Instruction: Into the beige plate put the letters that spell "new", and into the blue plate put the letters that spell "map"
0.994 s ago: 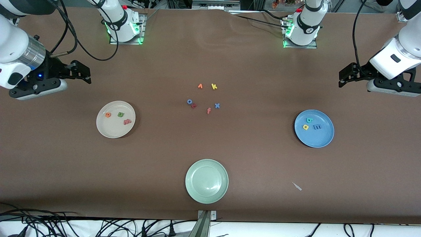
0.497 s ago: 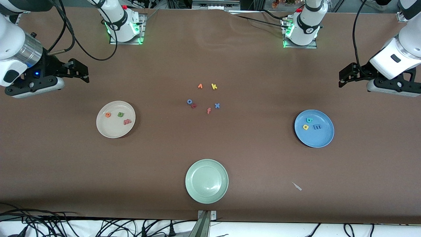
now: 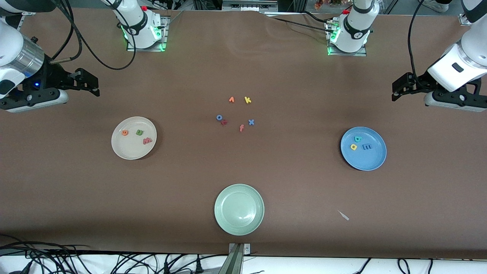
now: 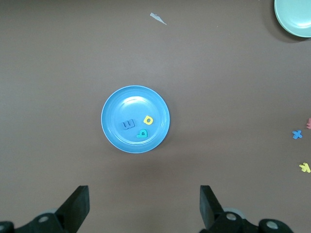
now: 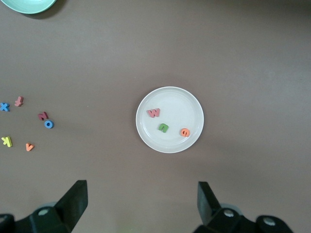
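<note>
Two arms wait high over the desk, the left hand and the right hand each with fingers spread wide and holding nothing. Toward the right arm's end sits the beige plate, carrying the green n, orange e and pink-red w. Toward the left arm's end, the blue plate holds the blue m, teal p and yellow a. Nearest the front camera is a pale green plate. Six spare letters, some hard to read, lie mid-desk, among them a yellow k.

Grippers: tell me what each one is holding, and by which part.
Nothing is held. The left gripper is open, up over bare table near the blue plate; the right gripper is open near the beige plate.
</note>
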{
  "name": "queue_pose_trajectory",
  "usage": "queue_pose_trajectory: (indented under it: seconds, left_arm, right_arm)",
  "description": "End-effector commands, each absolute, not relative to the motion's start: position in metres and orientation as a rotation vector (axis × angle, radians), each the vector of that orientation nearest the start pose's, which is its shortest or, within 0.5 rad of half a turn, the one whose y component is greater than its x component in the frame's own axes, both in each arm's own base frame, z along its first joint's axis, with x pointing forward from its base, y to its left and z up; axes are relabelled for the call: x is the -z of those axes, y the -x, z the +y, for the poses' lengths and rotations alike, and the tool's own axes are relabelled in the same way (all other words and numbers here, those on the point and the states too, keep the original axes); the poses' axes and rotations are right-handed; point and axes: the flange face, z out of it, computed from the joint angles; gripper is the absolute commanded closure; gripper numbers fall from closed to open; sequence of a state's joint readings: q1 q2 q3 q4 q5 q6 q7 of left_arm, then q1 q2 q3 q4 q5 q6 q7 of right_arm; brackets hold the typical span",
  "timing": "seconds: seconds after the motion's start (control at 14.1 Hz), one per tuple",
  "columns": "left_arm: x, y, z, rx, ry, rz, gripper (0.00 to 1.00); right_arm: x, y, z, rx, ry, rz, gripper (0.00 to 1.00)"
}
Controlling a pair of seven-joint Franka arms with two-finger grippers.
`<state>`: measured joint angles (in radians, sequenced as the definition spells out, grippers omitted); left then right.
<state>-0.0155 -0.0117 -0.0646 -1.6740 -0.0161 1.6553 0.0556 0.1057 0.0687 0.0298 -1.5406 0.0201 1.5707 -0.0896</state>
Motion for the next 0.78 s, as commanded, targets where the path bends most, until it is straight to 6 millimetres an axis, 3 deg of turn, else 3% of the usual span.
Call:
queue_pose_trajectory:
  seconds: [0.0, 0.43, 0.71]
  left_arm:
    - [-0.593, -0.551, -0.044, -0.019, 3.158, 0.235, 0.00]
    - [-0.593, -0.551, -0.039, -0.019, 3.159, 0.225, 0.00]
    - [-0.593, -0.551, -0.043, -0.019, 3.158, 0.232, 0.00]
  right_arm:
    - [-0.607, -0.569, 0.075, -0.041, 3.115, -0.336, 0.00]
    - [-0.608, -0.569, 0.075, -0.039, 3.117, -0.338, 0.00]
    - [-0.610, -0.569, 0.065, -0.031, 3.119, -0.312, 0.00]
